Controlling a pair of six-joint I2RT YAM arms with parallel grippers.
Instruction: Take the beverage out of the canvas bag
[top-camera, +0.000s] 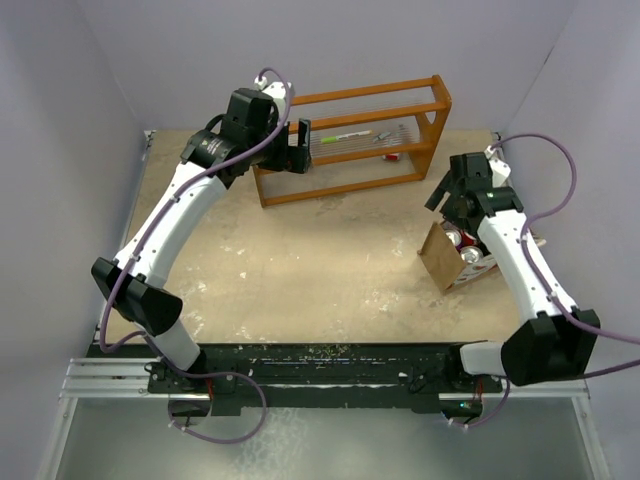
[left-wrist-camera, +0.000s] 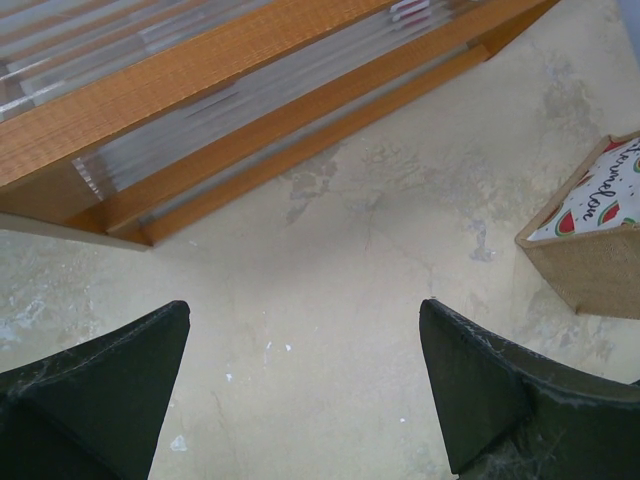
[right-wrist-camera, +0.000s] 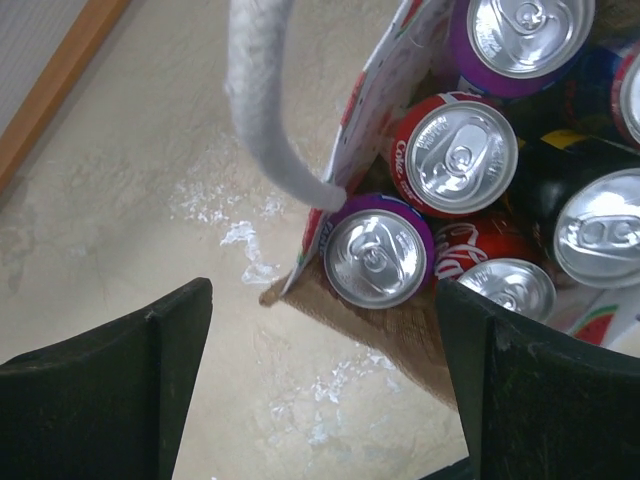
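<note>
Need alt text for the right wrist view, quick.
Several upright soda cans fill the open canvas bag, a purple can at its corner, framed by the right arm's open jaws. Its white handle arcs over the table.

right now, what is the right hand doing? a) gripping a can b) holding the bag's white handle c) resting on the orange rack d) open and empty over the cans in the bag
d: the right hand is open with nothing gripped, and the cans below it all sit in the canvas bag.
</note>
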